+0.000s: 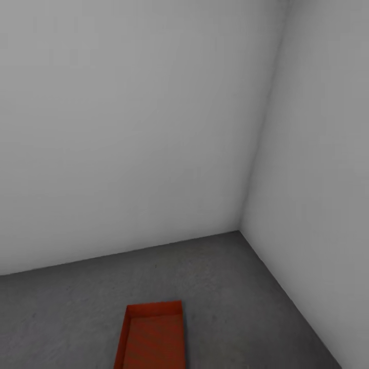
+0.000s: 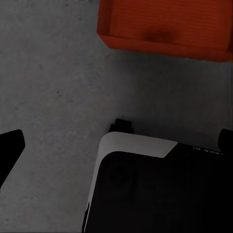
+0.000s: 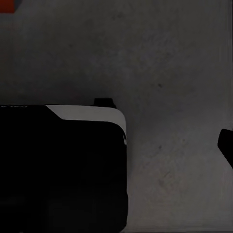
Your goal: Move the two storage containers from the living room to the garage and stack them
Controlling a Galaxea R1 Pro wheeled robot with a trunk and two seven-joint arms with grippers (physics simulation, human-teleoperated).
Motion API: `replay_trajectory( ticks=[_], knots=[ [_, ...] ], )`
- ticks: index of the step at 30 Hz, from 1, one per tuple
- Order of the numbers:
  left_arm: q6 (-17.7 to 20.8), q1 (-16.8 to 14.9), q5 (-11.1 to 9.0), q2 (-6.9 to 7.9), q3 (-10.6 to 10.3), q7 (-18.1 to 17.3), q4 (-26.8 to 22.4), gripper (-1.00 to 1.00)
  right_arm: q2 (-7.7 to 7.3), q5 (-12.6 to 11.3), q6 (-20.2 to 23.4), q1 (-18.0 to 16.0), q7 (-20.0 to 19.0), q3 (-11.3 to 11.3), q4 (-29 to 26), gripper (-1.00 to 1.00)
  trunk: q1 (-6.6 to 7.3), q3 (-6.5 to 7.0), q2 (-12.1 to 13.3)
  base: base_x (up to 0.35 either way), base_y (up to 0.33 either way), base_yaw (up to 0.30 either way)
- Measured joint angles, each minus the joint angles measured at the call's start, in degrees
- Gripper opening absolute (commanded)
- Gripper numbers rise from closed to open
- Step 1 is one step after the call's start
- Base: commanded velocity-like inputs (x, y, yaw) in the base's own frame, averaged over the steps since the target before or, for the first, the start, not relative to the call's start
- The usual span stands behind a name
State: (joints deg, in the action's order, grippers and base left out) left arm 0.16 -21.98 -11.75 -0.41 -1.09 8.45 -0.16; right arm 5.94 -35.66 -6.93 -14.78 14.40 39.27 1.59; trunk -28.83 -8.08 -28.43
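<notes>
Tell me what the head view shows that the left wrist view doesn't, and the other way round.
Head view alone: two plain grey-white walls meeting in a corner. Left wrist view alone: the robot's own black and white base and the left hand's dark fingertips, spread wide with nothing between them. Both: the orange-red storage container resting on the dark grey floor.

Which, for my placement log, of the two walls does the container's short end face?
The wall ahead; the storage container runs lengthwise toward it, alongside the right-hand wall.
</notes>
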Motion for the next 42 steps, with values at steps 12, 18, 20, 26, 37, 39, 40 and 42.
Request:
replay_trajectory(
  ticks=[12, 18, 20, 26, 37, 39, 40, 42],
  knots=[
    [-0.07, 0.04, 0.0, -0.43, 0.0, 0.0, 0.0, 1.0, 0.07, 0.02, 0.08, 0.0, 0.0, 0.0, 0.0, 1.0, 0.0, 0.32, 0.0, 0.0, 0.0, -0.282],
    [-0.19, 0.04, 0.01, -0.46, 0.0, 0.0, 0.0, 1.0, 0.07, 0.01, 0.09, 0.0, 0.0, 0.0, 0.0, 1.0, 0.0, 0.52, 0.0, 0.0, 0.0, -0.282],
    [-0.22, 0.04, 0.01, -0.46, 0.0, 0.0, 0.0, 1.0, 0.07, 0.02, 0.11, 0.0, 0.0, 0.0, 0.0, 1.0, 0.0, 0.59, 0.0, 0.0, 0.0, -0.282],
    [-0.24, 0.04, 0.01, -0.46, 0.0, 0.0, 0.0, 1.0, 0.07, 0.04, 0.17, 0.0, 0.0, 0.0, 0.0, 1.0, 0.0, 0.81, 0.0, 0.0, 0.0, -0.282],
    [-0.28, 0.04, 0.01, -0.46, 0.0, 0.0, -0.02, 1.0, 0.15, -0.02, 0.1, 0.0, 0.0, 0.0, 0.0, 1.0, 0.0, 1.22, 0.0, 0.0, 0.0, -0.281],
    [-0.31, 0.04, 0.05, -0.46, 0.0, 0.0, -0.04, 1.0, 0.16, -0.02, 0.09, 0.0, 0.01, 0.0, 0.0, 1.0, 0.0, 1.32, 0.0, 0.0, 0.0, -0.242],
    [-0.31, 0.04, 0.05, -0.46, 0.0, 0.0, -0.03, 1.0, 0.16, -0.02, 0.09, 0.0, 0.03, 0.01, 0.0, 1.0, 0.0, 1.36, 0.0, 0.0, 0.0, -0.157],
    [-0.31, 0.04, 0.06, -0.45, 0.0, 0.0, -0.01, 1.0, 0.14, -0.02, 0.11, 0.0, 0.06, 0.01, 0.0, 1.0, 0.0, 1.42, 0.0, 0.0, 0.0, -0.066]
  ],
)
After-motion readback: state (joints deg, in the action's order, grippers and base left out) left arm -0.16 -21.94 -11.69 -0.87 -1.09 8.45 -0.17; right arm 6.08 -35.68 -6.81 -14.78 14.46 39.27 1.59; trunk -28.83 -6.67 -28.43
